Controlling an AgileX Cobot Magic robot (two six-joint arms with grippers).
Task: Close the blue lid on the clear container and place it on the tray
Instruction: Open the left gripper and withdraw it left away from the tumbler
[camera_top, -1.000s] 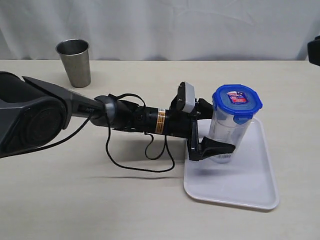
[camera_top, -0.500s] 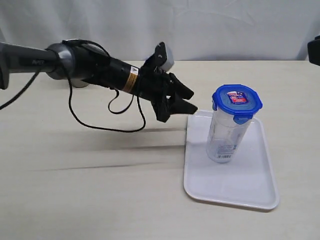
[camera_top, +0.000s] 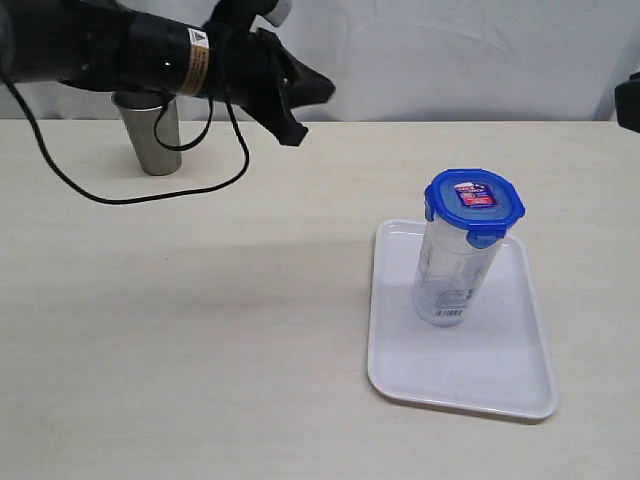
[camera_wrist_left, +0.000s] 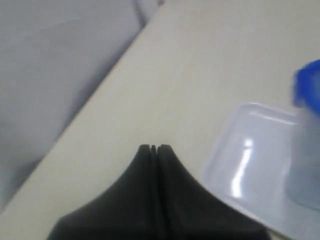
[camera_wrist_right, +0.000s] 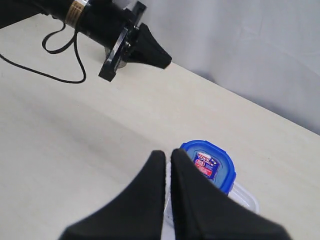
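Clear container, one, with one blue lid, sits on one tray; left gripper, right gripper closed.

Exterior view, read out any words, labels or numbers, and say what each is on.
Lid: red and blue label, print too small to read.
Container, white sticker: barcode, digits too small to read.
Left arm, orange band: marks blurred.
Nothing legible.

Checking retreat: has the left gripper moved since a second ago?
Yes. The left gripper pulled away from the clear container toward the steel cup.
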